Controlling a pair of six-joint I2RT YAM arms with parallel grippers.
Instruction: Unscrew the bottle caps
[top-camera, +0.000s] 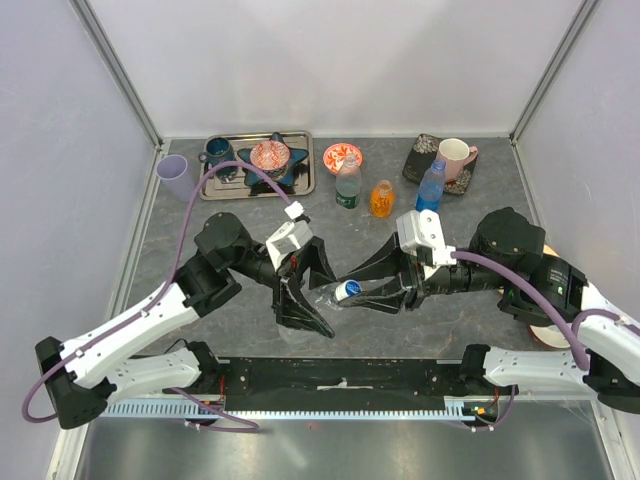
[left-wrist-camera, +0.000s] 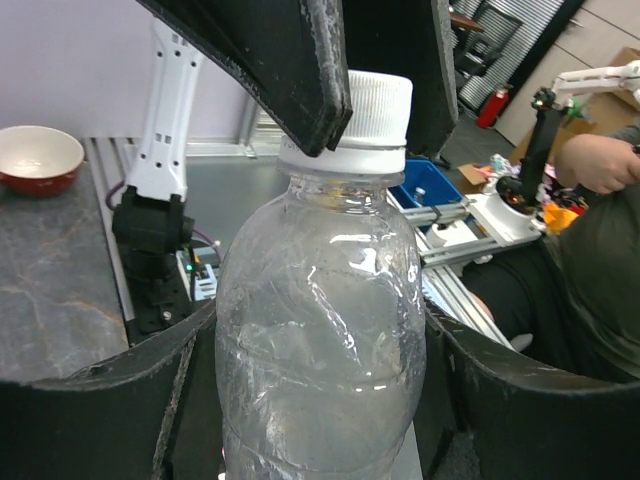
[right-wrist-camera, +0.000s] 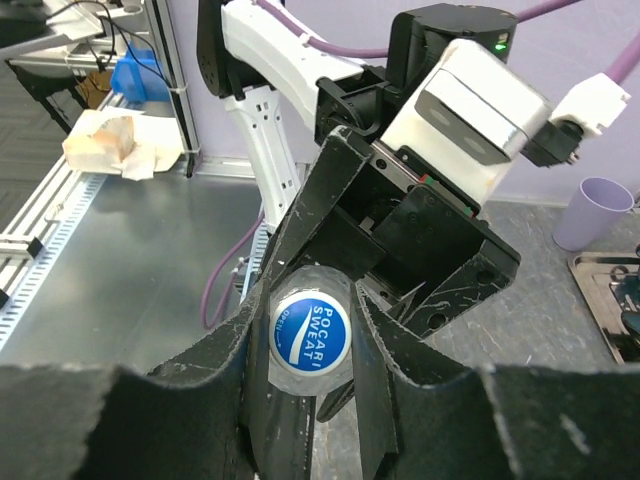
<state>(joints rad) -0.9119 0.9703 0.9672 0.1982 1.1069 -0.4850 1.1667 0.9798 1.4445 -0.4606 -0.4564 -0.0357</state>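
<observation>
Three upright bottles (top-camera: 381, 194) beyond the arms, tray (top-camera: 301, 182) behind-left.

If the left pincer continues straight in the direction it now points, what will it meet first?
Probably the white-and-blue cap of the clear bottle that the right pincer holds. The left pincer already has its fingers closed on the bottle's body, below that cap.

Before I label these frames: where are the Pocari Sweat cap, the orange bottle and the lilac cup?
Pocari Sweat cap (right-wrist-camera: 311, 331), right wrist view, printed top.
Orange bottle (top-camera: 381, 200), top external view, body.
Lilac cup (top-camera: 174, 177), top external view, side wall.
</observation>
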